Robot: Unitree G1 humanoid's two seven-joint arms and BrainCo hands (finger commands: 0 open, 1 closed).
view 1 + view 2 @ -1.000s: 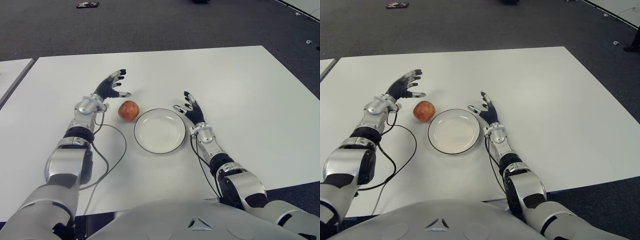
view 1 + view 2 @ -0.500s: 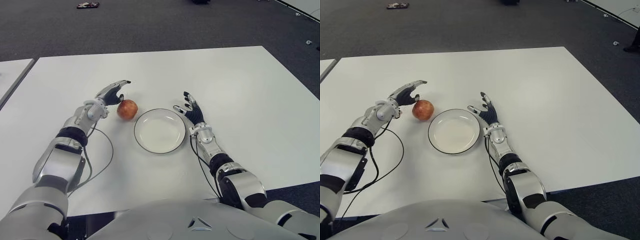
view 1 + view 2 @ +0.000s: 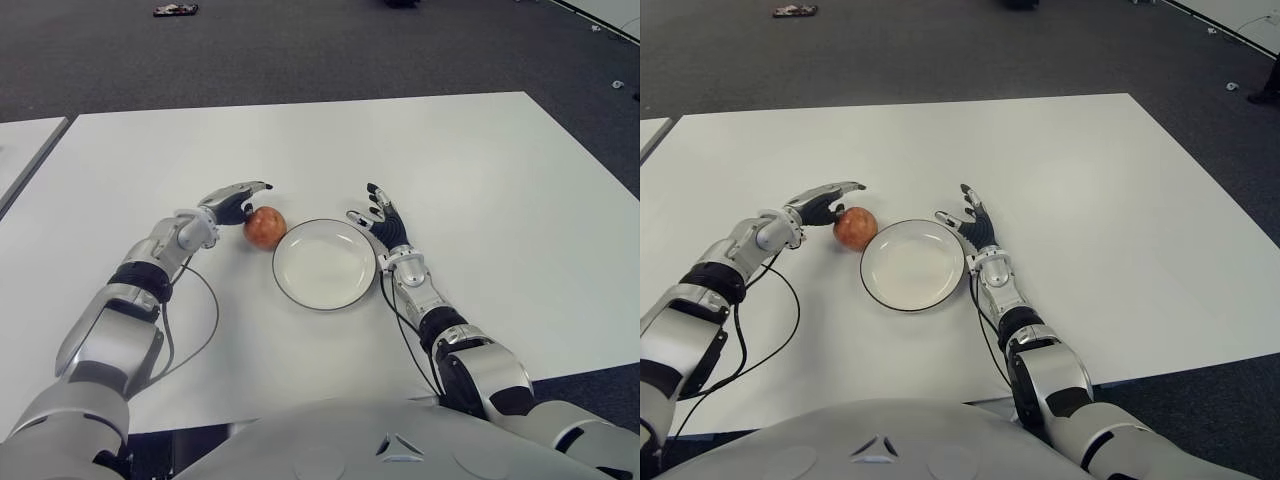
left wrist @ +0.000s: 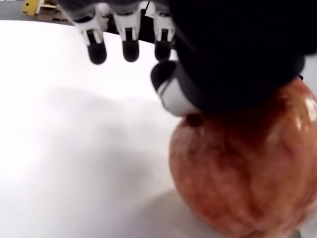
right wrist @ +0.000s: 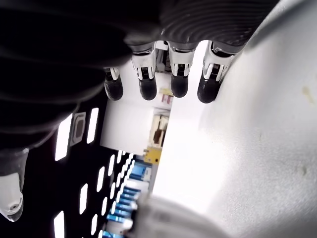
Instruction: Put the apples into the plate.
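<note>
My left hand (image 3: 232,200) beside apple (image 3: 265,227), palm against it, fingers extended, not yet wrapped — grasp probably unformed. Apple on table (image 3: 480,170), touching plate (image 3: 325,265) left rim. My right hand (image 3: 385,222) spread, empty, right of plate.

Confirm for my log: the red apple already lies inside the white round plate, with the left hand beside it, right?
Not quite: the red apple sits on the white table, just outside the white round plate, as the left eye view shows. The left hand is beside it.
</note>
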